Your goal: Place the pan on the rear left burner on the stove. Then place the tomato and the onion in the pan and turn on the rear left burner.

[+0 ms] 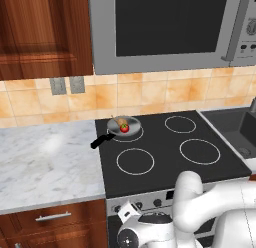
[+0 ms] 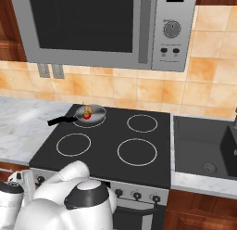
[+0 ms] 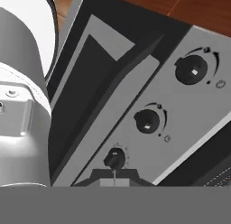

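Pan [image 1: 124,126] sitting on rear left burner [image 1: 131,136], tomato [image 1: 125,127] and onion [image 1: 119,122] inside; gripper [image 3: 114,179] clenched empty, nosing knob [image 3: 114,158] for ignition

A steel microwave [image 2: 92,29] hangs above a black stove (sink [image 2: 203,148], perhaps, rightward).

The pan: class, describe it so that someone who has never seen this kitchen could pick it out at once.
Find the black glass stove below the microwave, beside the marble counter. On its rear left burner sits the pan, small, round, shiny grey steel, its black handle pointing towards the counter. Nothing else stands on the cooktop, and it holds a red tomato and a tan onion.
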Controlling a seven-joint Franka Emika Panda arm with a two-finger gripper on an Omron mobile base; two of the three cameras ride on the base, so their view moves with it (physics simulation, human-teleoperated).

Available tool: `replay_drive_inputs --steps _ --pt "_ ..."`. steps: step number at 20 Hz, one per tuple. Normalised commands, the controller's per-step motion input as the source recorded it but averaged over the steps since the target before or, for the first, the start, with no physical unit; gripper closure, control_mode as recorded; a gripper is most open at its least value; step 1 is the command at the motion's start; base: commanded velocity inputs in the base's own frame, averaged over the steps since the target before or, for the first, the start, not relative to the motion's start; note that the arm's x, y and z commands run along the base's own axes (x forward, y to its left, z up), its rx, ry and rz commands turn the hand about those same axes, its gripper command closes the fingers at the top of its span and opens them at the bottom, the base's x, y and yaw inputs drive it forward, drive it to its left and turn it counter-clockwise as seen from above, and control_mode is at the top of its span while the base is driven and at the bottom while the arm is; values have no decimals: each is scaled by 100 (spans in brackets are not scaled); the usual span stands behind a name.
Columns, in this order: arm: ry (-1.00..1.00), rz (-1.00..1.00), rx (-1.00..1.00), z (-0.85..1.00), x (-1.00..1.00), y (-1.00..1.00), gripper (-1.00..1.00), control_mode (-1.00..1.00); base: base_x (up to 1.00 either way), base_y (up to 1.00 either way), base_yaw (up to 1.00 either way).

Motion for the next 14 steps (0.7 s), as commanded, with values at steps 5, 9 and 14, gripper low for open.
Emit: replay_drive_inputs --steps 5,9,14 --pt "-2 5 -3 -6 8 0 100 -100 0 0 0" --pt "-4 0 -4 0 12 2 100 -100 0 0 0" --pt "-3 0 -5 -1 11 5 100 -100 0 0 0"
